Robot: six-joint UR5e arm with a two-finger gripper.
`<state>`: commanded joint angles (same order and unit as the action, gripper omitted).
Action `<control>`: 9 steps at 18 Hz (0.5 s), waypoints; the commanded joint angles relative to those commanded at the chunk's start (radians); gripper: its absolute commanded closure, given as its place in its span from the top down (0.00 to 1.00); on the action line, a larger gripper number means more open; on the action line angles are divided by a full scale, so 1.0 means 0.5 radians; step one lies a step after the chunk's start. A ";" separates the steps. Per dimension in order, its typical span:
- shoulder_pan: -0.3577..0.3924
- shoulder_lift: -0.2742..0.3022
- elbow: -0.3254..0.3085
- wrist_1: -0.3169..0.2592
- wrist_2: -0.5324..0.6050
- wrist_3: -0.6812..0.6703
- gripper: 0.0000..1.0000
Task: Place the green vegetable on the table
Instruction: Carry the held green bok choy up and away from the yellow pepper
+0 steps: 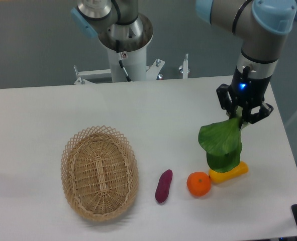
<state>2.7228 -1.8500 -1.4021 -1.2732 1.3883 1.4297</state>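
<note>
Toward the right side of the large white rectangular table (153,115), the black two-finger gripper (242,118) is held above the surface, pointing downward from a grey arm with pale blue joint caps. The jaws are closed on the upper end of the broad-leaved dark green vegetable (221,144), which is gripped at its top and hangs straight below the gripper. Whether the lower leaves are touching the table cannot be told, as they are seen in front of the yellow oblong fruit (232,173), which lies on the table directly beneath the gripper and is partly hidden by the leaves. A lit blue point is seen on the wrist above the fingers.

Just to the left of the yellow fruit, and below the gripper, a round orange fruit (198,183) is seen resting on the table, close to or touching the yellow one. Further left of that, a small purple sweet potato (163,186) is laid lengthwise, apart from the orange. Well to the left of the gripper, an oval woven wicker basket (99,172) is seen near the front edge of the table, with nothing visible inside it. Behind the table, the white pedestal base (125,60) of the arm is seen.
</note>
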 joint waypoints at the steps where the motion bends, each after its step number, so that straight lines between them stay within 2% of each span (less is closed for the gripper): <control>1: 0.000 0.000 -0.012 0.003 0.003 0.000 0.23; 5: 0.015 0.000 -0.040 0.000 0.000 0.061 0.23; 9: 0.031 0.040 -0.129 0.009 0.009 0.162 0.23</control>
<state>2.7382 -1.8300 -1.4664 -1.2686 1.3929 1.5108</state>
